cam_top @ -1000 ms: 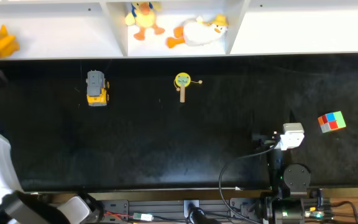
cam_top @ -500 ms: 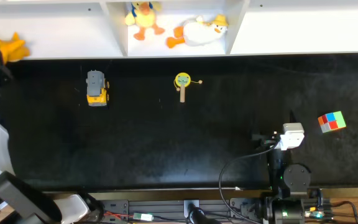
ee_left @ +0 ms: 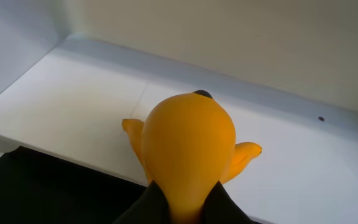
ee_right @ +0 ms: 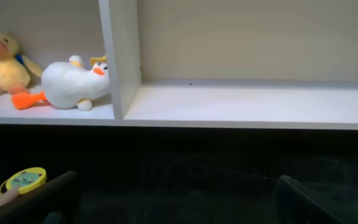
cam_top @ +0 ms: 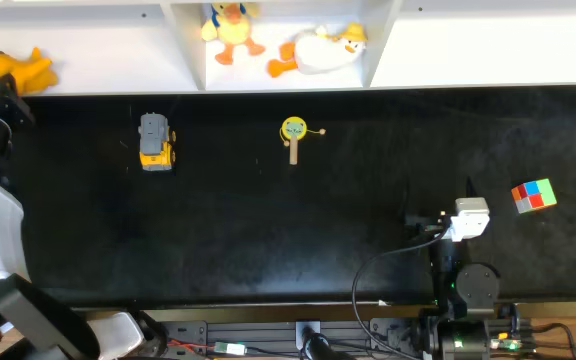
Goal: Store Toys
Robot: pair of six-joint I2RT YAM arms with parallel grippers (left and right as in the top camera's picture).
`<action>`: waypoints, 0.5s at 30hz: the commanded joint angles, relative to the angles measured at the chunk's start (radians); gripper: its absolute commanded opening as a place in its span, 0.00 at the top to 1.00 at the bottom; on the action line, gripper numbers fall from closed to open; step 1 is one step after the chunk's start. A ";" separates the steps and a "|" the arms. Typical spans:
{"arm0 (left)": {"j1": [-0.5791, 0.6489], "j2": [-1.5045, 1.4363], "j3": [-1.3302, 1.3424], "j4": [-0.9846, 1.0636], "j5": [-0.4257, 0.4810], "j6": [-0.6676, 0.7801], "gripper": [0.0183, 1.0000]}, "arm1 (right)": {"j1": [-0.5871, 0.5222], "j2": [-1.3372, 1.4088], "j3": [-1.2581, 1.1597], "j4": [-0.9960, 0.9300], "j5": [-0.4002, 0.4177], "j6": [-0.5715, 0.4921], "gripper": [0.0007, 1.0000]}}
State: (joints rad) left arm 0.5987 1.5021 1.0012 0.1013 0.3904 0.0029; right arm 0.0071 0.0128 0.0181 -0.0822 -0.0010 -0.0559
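Left gripper (ee_left: 183,202), clamped on orange duck (ee_left: 188,143), has pushed it further into left shelf bay (ee_left: 73,106); release looks next.

A shelf (cam_top: 188,45) runs along the back of the table (cam_top: 268,220). Its left compartment holds a duck (cam_top: 23,70), pinched by the left tool (ee_left: 181,200). The middle compartment holds a plush duckling (cam_top: 231,30) left of a plush goose (cam_top: 318,50). On the table, a truck (cam_top: 155,141) stands left of a rattle (cam_top: 294,135), and a cube (cam_top: 533,195) lies far right.

Even bright light from above, white shelf (cam_top: 88,60) glowing, black mat (cam_top: 268,220) dim, soft sheen on orange toy (ee_left: 188,146)
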 commanded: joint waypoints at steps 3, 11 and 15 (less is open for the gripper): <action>0.001 0.015 0.037 0.007 -0.024 0.026 0.97 | 0.004 -0.009 -0.013 0.004 -0.006 0.005 0.01; 0.001 0.063 0.077 0.005 -0.026 0.026 0.97 | 0.004 -0.009 -0.013 0.004 -0.006 0.005 0.01; 0.001 0.078 0.090 0.006 -0.026 0.026 0.97 | 0.004 -0.009 -0.013 0.004 -0.006 0.005 0.01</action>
State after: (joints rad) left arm 0.5987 1.5688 1.0508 0.0998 0.3706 0.0097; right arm 0.0071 0.0128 0.0181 -0.0822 -0.0010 -0.0555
